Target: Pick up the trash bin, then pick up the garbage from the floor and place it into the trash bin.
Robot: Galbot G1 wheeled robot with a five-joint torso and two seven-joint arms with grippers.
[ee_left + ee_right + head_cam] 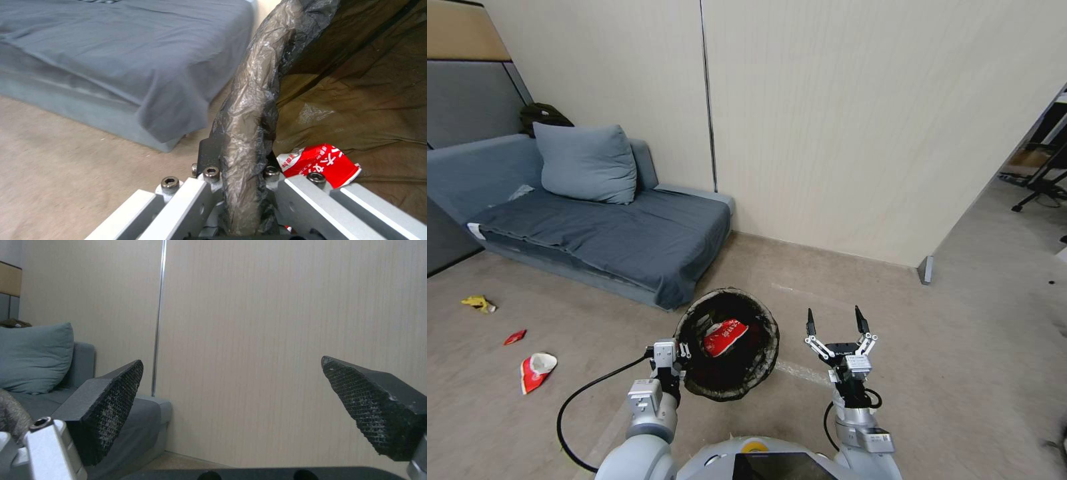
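Beige carpet floor [894, 347] beside a grey sofa [627, 233]. Left gripper [240, 186] is clamped on the bagged rim of the trash bin [764, 363], held aloft; one red-and-white wrapper [725, 336] lies inside, its lettering unreadable. Right gripper [835, 321] hangs spread, empty. More garbage [536, 370] remains on the floor to the left; collecting it likely requires repositioning.

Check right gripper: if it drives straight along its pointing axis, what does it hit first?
Likely the beige wall panel. The right gripper is open and empty, with only wall between its fingers; the sofa sits off to one side. Depth is unclear.
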